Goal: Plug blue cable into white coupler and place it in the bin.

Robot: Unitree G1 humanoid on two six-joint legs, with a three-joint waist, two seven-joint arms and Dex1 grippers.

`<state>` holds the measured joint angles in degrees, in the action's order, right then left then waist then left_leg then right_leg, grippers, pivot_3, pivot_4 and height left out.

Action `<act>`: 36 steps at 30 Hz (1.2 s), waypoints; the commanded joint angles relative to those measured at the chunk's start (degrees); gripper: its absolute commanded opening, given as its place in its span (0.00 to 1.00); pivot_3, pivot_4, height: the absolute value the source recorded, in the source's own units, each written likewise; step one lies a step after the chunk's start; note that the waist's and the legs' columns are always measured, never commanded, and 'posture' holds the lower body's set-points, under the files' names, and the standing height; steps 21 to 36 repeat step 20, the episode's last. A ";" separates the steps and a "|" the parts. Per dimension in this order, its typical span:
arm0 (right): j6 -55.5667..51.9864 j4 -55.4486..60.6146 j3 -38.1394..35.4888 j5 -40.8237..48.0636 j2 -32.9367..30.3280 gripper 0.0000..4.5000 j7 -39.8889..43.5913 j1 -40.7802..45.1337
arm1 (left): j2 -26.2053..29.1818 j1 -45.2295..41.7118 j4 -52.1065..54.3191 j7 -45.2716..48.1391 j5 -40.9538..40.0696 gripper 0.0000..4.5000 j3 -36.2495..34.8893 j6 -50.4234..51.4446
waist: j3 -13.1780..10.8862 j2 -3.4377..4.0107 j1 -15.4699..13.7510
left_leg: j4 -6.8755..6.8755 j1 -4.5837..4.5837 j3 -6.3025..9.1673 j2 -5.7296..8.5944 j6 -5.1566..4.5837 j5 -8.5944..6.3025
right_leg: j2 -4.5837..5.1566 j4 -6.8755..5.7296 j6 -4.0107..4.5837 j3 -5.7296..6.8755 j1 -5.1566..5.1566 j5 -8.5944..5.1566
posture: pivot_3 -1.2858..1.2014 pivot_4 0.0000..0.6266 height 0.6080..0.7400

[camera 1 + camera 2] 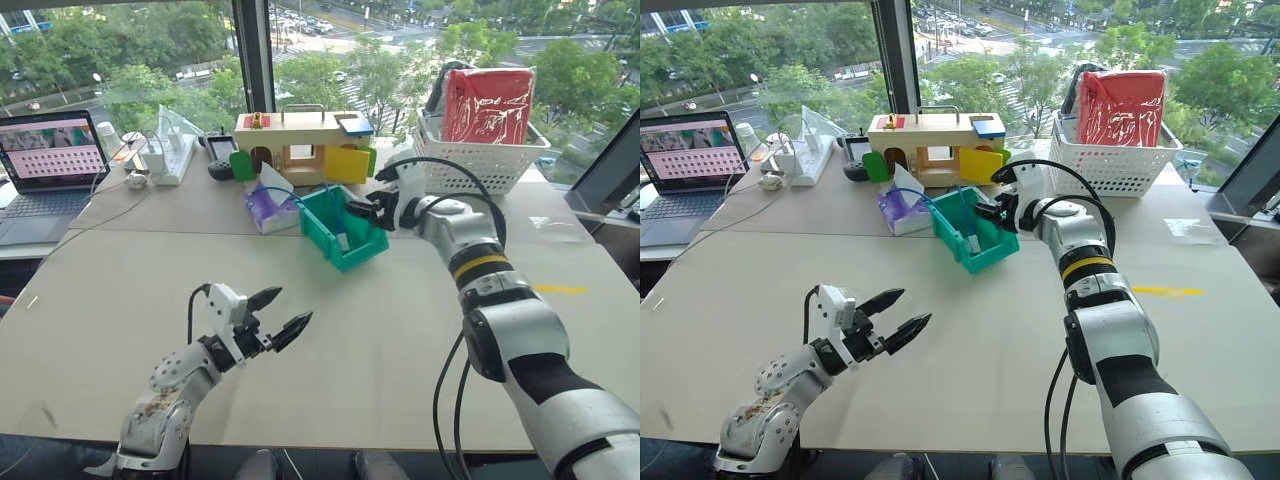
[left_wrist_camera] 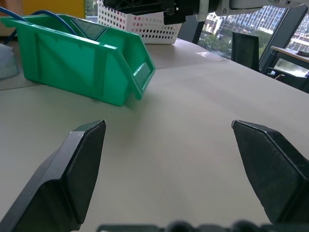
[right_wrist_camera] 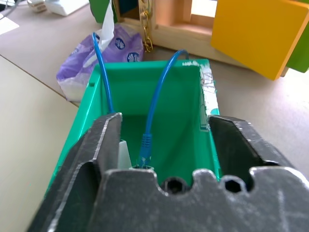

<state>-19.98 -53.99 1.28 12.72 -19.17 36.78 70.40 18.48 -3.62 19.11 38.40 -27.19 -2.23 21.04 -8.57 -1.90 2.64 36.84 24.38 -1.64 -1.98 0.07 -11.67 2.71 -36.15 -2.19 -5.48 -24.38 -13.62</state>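
Note:
The teal-green bin (image 1: pixel 362 252) stands mid-table beyond its centre. Inside it the blue cable (image 3: pixel 157 96) loops up over the back rim and comes down plug first beside the white coupler (image 3: pixel 124 153), which rests on the bin floor; I cannot tell if the plug is seated in it. My right gripper (image 1: pixel 362 215) hovers at the bin's open front, open, fingers (image 3: pixel 104 140) spread to either side of the plug and holding nothing. My left gripper (image 1: pixel 293 306) is open above bare table nearer to me, well short of the bin (image 2: pixel 72 63).
Behind the bin stand a wooden toy house (image 1: pixel 300 145) with coloured doors and a purple tissue pack (image 1: pixel 265 208). A white lattice basket (image 1: pixel 480 165) holding a red packet is at the back right. A laptop (image 1: pixel 50 160) and power strip (image 1: pixel 170 155) sit far left.

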 commanded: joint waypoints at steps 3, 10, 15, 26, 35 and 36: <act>-13.98 33.30 -5.35 9.04 -10.42 0.99 8.73 -10.14 | -0.25 -5.66 -2.64 -2.22 0.57 1.00 -1.88 -2.44 | 0.00 0.00 -0.87 | 0.01 0.05 0.07 0.01 0.00 0.00 | 0.01 0.03 -0.01 0.07 0.03 0.00 | 0.52 0.24 0.99; -21.69 69.77 -14.35 17.42 -21.49 0.99 11.04 -41.58 | 0.83 -11.11 -6.23 -9.54 8.22 1.00 -0.96 -2.80 | 0.00 -0.02 -2.03 | 0.07 0.32 0.31 0.08 -0.10 -0.07 | 0.10 0.14 -0.06 0.33 0.08 0.01 | 0.52 0.24 0.99; -17.24 79.33 -18.55 14.47 -18.49 0.99 5.71 -64.05 | 1.91 -14.04 -9.16 -7.19 7.08 1.00 -0.66 -1.15 | 0.01 -0.14 -1.84 | 0.15 0.03 0.31 0.07 -0.09 -0.05 | -0.02 0.10 -0.07 0.23 0.25 -0.02 | 0.52 0.24 0.99; -11.68 78.35 -17.76 10.12 -13.54 0.99 -0.66 -70.09 | 4.51 -16.91 -12.55 -2.87 6.49 1.00 1.10 2.11 | -0.05 -0.10 -0.70 | 0.25 -0.19 0.12 0.02 0.04 0.24 | -0.18 0.01 -0.35 -0.04 0.27 -0.06 | 0.52 0.24 0.99; -11.68 78.35 -17.76 10.12 -13.54 0.99 -0.66 -70.09 | 4.51 -16.91 -12.55 -2.87 6.49 1.00 1.10 2.11 | -0.05 -0.10 -0.70 | 0.25 -0.19 0.12 0.02 0.04 0.24 | -0.18 0.01 -0.35 -0.04 0.27 -0.06 | 0.52 0.24 0.99; -11.68 78.35 -17.76 10.12 -13.54 0.99 -0.66 -70.09 | 4.51 -16.91 -12.55 -2.87 6.49 1.00 1.10 2.11 | -0.05 -0.10 -0.70 | 0.25 -0.19 0.12 0.02 0.04 0.24 | -0.18 0.01 -0.35 -0.04 0.27 -0.06 | 0.52 0.24 0.99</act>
